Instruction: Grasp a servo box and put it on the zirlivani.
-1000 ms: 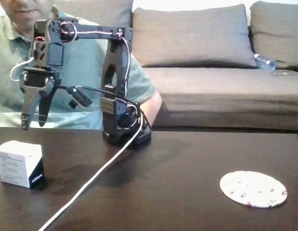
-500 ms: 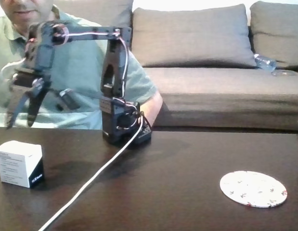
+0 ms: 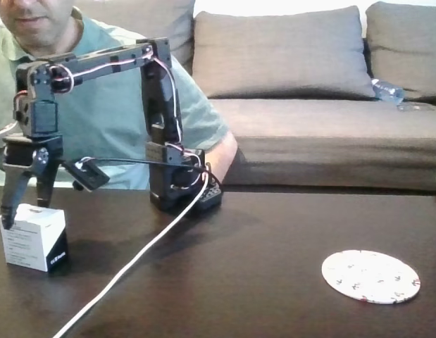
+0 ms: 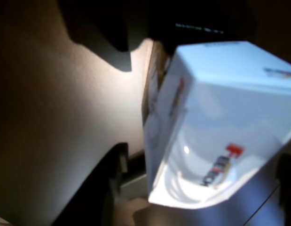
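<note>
Nearest me in the fixed view, the white servo box sits at the table's left edge, with my gripper lowered over it, fingers spread to straddle its top, not yet clamped. The speckled disc waits far right. Behind, a seated person watches.
</note>
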